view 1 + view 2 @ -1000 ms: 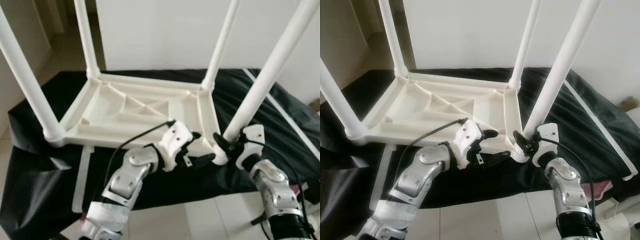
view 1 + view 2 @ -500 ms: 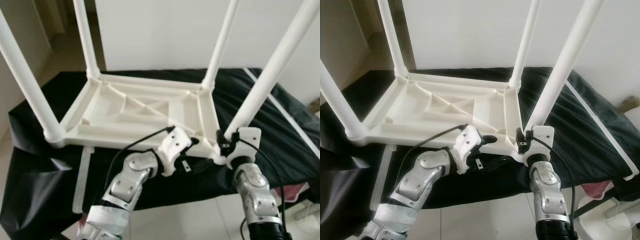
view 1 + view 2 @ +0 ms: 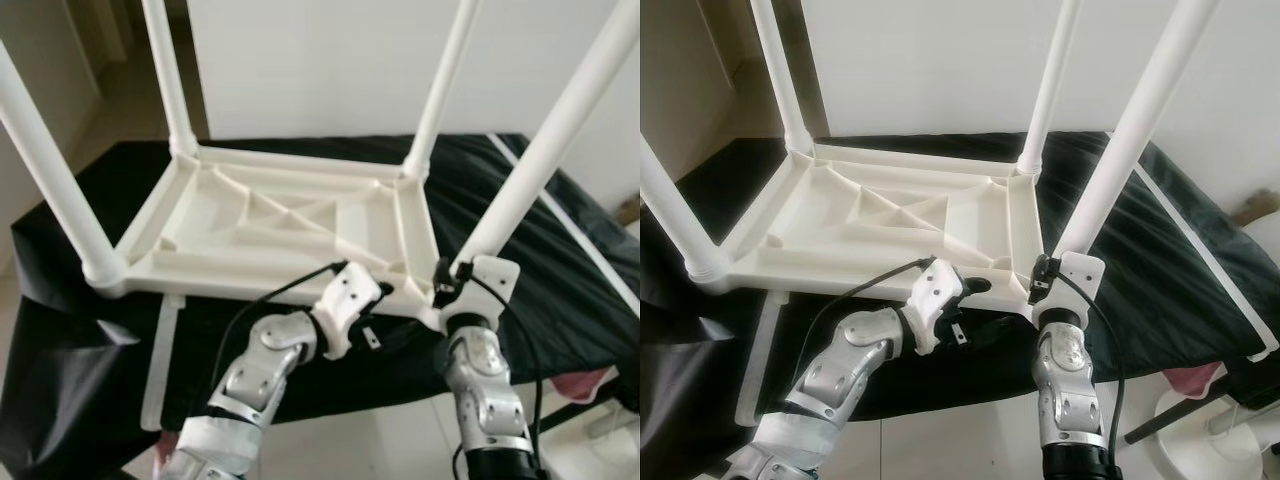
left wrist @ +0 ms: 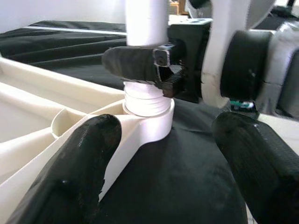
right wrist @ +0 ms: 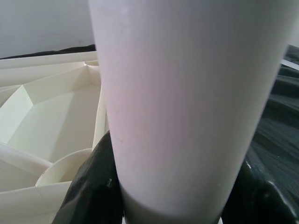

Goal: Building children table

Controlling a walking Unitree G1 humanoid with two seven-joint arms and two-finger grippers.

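Right tool (image 3: 447,283) clamps table leg (image 3: 540,165) above its socket (image 4: 148,122).

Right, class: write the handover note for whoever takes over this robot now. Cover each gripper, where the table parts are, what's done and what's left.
Right gripper: shut on the near right leg, just above its corner socket.
Left gripper: open, its fingers either side of that same corner of the table top, not gripping.
The table top lies upside down on the black cloth. All four legs stand upright in their corners.
A loose white strip lies on the cloth by the near left corner.
Left: check the held leg is seated fully, which the pictures don't settle, then let go and turn the table over.
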